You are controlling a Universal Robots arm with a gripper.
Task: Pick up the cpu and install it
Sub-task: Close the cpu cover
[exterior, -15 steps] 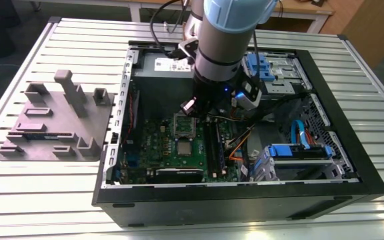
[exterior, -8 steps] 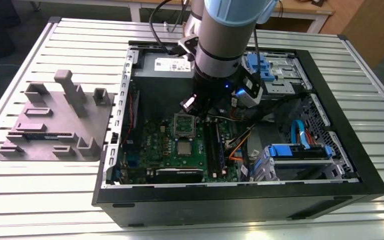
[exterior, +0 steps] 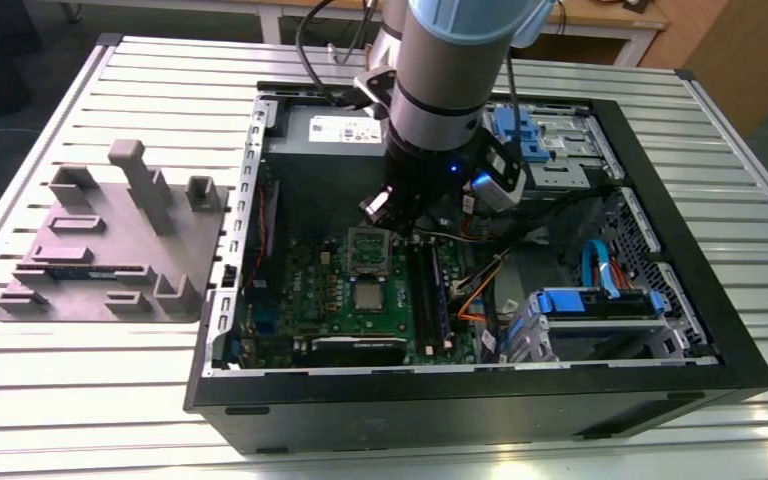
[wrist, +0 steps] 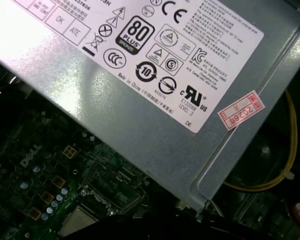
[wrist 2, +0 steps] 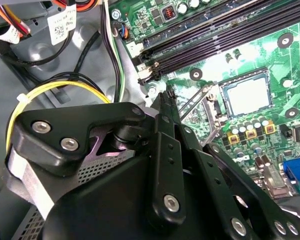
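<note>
- The gripper (exterior: 404,225) hangs inside the open computer case (exterior: 704,330), above the green board (exterior: 357,300).
- Its fingers are fully shut.
- The cpu (wrist 2: 248,95) lies flat in its socket (wrist 2: 217,107) on the board.

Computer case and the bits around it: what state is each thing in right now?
computer case: lying flat on the table, side panel off, insides exposed.
cpu: lying flat in its socket on the motherboard, not held.
socket frame: apparently swung up, open, beside the cpu.
memory slots: one holds a memory module.
gripper: inside the case, above the motherboard, apart from the cpu.
grey tray: flat on the table, beside the case.
</note>
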